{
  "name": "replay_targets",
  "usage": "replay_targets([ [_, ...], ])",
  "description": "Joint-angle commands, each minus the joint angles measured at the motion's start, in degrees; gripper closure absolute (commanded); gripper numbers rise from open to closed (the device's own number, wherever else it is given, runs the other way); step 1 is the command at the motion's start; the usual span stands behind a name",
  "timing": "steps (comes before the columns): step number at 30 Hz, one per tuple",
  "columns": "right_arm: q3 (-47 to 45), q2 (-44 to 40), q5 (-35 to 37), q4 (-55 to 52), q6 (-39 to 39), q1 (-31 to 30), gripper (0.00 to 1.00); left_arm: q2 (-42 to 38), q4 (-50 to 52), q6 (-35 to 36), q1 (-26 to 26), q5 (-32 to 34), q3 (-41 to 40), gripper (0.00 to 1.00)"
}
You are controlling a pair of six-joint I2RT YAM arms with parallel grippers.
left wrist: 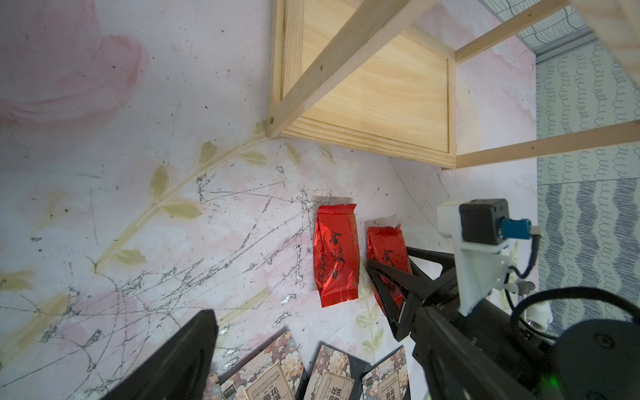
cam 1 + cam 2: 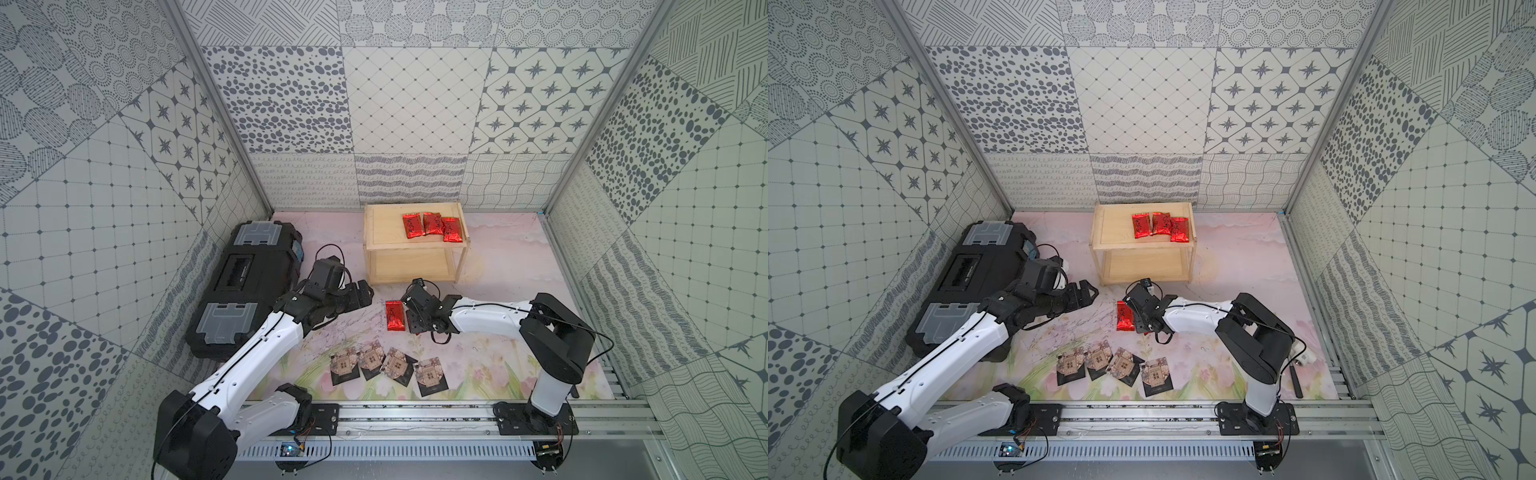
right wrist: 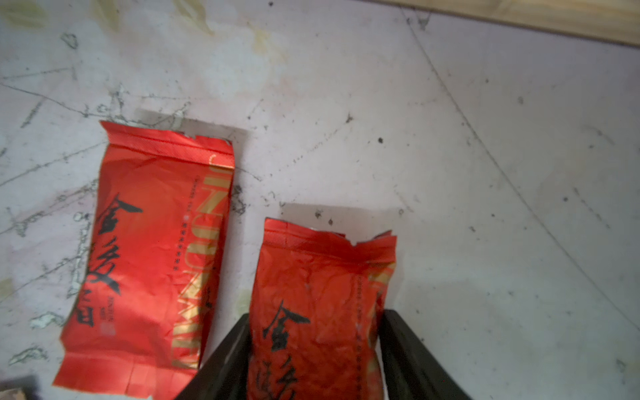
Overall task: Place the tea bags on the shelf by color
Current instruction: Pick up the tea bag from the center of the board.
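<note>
Counted across the views, there are five shiny red tea bags (image 2: 432,223), three in one group and two in another, four black floral-printed tea bags (image 2: 371,360), one pale wooden shelf (image 2: 386,228), one black toolbox (image 2: 245,291) and two robot arms (image 2: 257,345).

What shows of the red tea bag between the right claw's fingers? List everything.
The red tea bag is a shiny, crinkled foil oblong with black brush characters, gold print along one edge and a crimped, slightly torn end seal. It lies flat on the scuffed mat, beside but apart from a second red sachet. The right claw straddles it, a black finger at each long side; whether it is squeezed yet is unclear.
</note>
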State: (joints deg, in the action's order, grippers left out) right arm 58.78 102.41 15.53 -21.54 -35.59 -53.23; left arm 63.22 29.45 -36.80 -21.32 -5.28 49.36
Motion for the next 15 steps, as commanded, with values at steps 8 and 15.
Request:
replay_targets([
  [8, -1.9, -1.8, 2.1, 1.2, -1.4, 0.3, 0.46, -0.4, 1.4, 0.4, -0.1, 1.1, 1.3, 0.06],
  [15, -3.6, -6.3, 4.2, -0.3, -2.1, 0.4, 0.47, -0.4, 1.8, 0.5, 0.0, 1.2, 2.3, 0.06],
])
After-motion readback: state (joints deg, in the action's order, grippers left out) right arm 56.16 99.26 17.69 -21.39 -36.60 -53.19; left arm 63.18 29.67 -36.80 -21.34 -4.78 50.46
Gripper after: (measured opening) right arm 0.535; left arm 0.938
